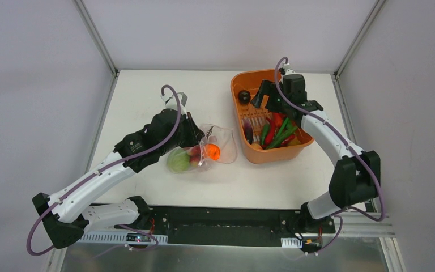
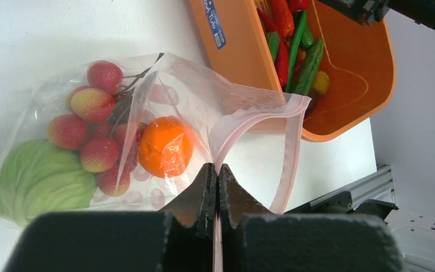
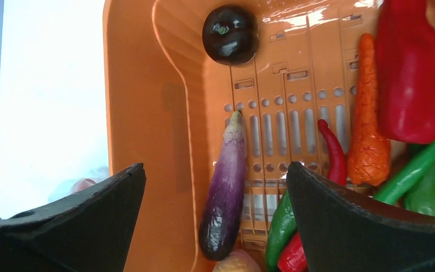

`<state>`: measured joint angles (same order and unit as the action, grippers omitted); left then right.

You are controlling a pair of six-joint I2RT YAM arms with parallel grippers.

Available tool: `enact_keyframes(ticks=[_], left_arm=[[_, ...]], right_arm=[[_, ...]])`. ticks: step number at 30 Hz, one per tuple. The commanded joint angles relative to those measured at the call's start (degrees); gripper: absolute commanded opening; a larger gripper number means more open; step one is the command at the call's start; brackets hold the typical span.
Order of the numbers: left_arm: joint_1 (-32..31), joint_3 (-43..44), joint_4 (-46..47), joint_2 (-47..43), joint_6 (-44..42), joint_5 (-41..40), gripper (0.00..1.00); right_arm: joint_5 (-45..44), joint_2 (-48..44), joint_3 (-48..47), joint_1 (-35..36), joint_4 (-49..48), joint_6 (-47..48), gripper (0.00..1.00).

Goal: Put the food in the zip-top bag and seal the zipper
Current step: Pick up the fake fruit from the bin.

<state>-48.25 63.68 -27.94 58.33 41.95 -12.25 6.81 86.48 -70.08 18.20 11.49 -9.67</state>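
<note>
The clear zip-top bag [image 1: 215, 148] lies left of the tub with its mouth gaping. It holds food: an orange [image 2: 165, 146], red-yellow fruits [image 2: 92, 105] and a light green piece [image 2: 39, 178]. My left gripper [image 2: 216, 168] is shut on the bag's mouth edge, pinching the pink zipper [image 2: 291, 147], whose far side loops open. My right gripper [image 3: 215, 175] hovers open inside the tub, above a purple eggplant [image 3: 226, 181]. More food lies there: a dark round piece [image 3: 230, 34], a red pepper [image 3: 410, 73], an orange carrot [image 3: 368, 130] and green peppers [image 3: 280, 224].
The orange plastic tub [image 1: 236, 107] stands at the back right of the white table [image 1: 147, 96], close to the bag's mouth. Its near wall [image 2: 238, 39] rises just beyond the bag. Grey walls enclose the table on three sides.
</note>
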Motion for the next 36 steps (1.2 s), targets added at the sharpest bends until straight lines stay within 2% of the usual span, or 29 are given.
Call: enact_keyframes(ticks=[1,4,9,14,17,19,21,24,32,36], left_arm=[[0.5,0.9,-0.4,-0.9,-1.1,-0.4,0.0],[0.5,1.2,-1.1,-1.1,-1.6,-0.6,0.0],[0.4,1.2,-1.3,-1.2,-2.0,-0.9,0.0],[0.5,1.7,-1.1,-0.5,-1.9,0.1,0.0],[0.5,1.3,-0.7,-0.8,-1.9,0.2,0.0],[0.5,1.3,-0.6,-0.9,-1.9,0.1,0.0],[0.5,1.2,-0.5,-0.8,-1.7,0.0,0.0],[0.4,1.2,-0.3,-0.3,-1.6,0.3,0.0],[0.4,1.1,-0.1,0.1,-1.3,0.3,0.0],[0.5,1.5,0.1,0.6,-1.1,1.3,0.0]], right_arm=[[1.6,3.2,-3.3,-0.1,-5.0,-4.9,0.98],[1.1,6.6,-5.1,-0.4,-6.8,-5.2,0.98],[0.0,14.8,-9.0,-0.9,-10.3,-7.4,0.89],[5.4,22.5,-13.5,-1.4,-14.4,-8.4,0.86],[4.6,26.8,-14.5,-1.4,-19.5,-8.3,0.83],[3.9,29.1,-16.3,-1.4,-18.8,-7.9,0.83],[4.4,30.7,-16.4,-1.5,-20.7,-7.6,0.83],[6.1,32.9,-17.2,-1.3,-23.0,-7.2,0.76],[7.8,34.3,-15.3,-1.6,-25.6,-8.0,0.76],[9.0,35.0,-15.4,-1.6,-26.1,-8.7,0.62]])
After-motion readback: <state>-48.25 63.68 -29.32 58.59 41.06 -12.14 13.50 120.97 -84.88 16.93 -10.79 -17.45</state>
